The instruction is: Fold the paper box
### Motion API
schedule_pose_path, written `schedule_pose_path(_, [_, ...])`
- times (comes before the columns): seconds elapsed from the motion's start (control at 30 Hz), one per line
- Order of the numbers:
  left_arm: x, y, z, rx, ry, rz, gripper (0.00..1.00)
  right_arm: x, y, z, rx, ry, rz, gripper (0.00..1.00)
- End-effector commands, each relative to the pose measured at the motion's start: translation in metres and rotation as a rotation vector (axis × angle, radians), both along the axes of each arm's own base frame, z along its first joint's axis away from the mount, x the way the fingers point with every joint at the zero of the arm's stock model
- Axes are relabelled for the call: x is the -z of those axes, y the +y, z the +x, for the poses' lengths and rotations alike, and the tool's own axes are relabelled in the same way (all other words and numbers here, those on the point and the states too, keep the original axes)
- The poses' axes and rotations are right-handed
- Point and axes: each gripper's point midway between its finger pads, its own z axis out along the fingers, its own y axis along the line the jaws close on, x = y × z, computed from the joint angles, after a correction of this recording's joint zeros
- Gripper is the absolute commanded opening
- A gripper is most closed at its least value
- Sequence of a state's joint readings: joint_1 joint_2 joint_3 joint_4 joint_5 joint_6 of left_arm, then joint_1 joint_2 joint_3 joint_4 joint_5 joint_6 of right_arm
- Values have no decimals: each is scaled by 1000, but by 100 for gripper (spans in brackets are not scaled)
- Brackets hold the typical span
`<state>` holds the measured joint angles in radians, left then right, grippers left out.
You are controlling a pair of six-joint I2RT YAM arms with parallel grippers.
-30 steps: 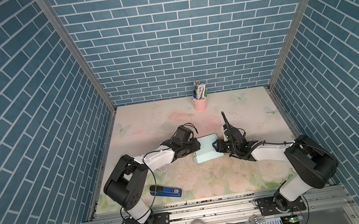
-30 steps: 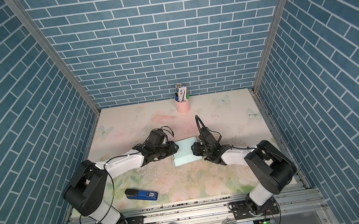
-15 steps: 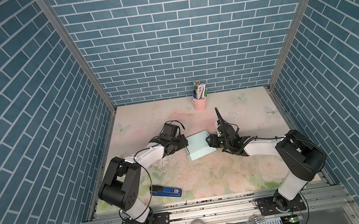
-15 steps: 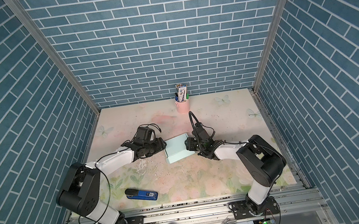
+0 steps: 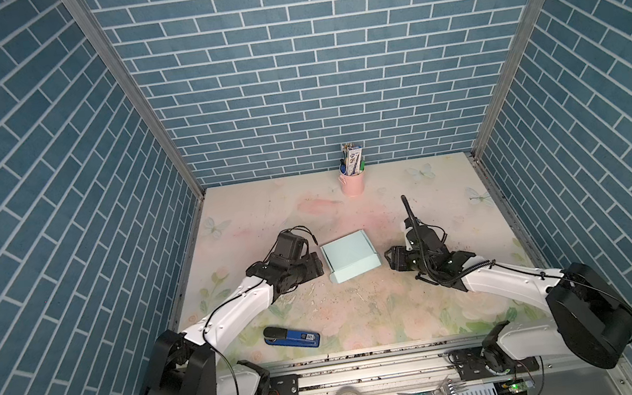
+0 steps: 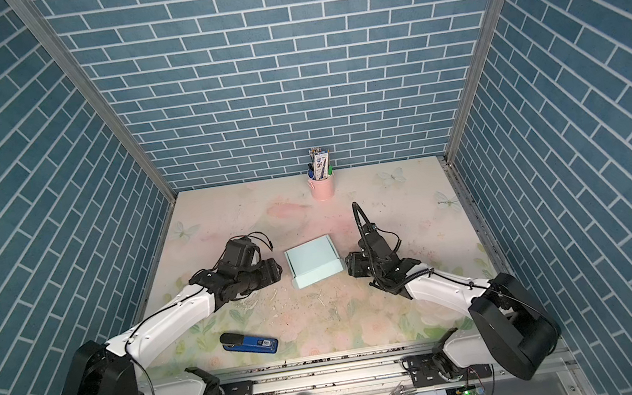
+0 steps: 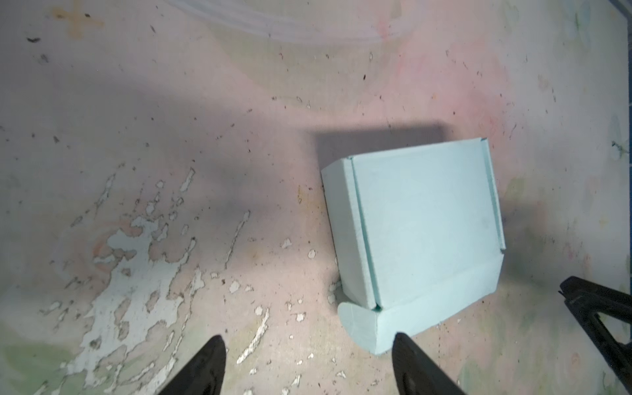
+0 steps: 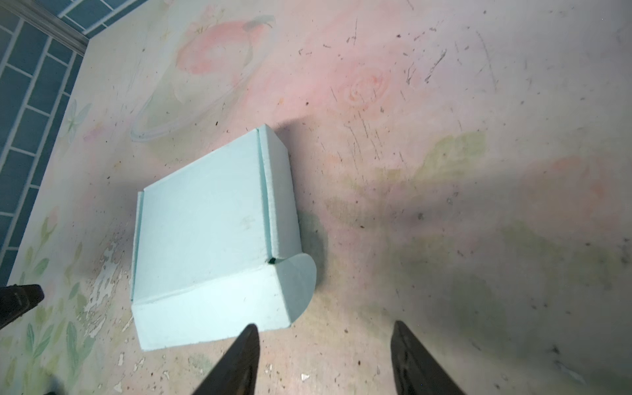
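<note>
worktop [image 5: 405, 307]: pale floral print, scuffed and speckled, with paint chipped off in patches left of the box
room: blue brick-pattern walls [image 5: 328, 58] on three sides
paper box [image 5: 350, 256]: mid-worktop, lid down, lying free between the two claws
left claw [image 7: 307, 342]: spread wide, empty, just beside the box
right claw [image 8: 325, 331]: spread, empty, near the box
pink cup [image 5: 353, 183]: against the back wall
blue stapler [image 5: 292, 337]: front left

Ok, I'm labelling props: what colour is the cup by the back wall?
The cup is pale pink, clearest in a top view.
</note>
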<state>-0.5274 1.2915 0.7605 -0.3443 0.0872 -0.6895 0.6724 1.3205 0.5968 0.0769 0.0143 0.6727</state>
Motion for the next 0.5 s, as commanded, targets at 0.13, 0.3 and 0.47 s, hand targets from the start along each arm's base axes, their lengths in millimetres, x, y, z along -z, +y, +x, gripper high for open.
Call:
schedule_pose_path(0.13, [22,-18,-29,39,65,-1,75,9,18,-10,-67,51,4,59])
schedule_pose_path(0.3, [26,-39,-31,56,72,-49,74,15,32,-5,-101,69,21,58])
schedule_pose_path(0.47, [30,-49,-33,55,72,-90,73,20,37,-2,-110,72,20,57])
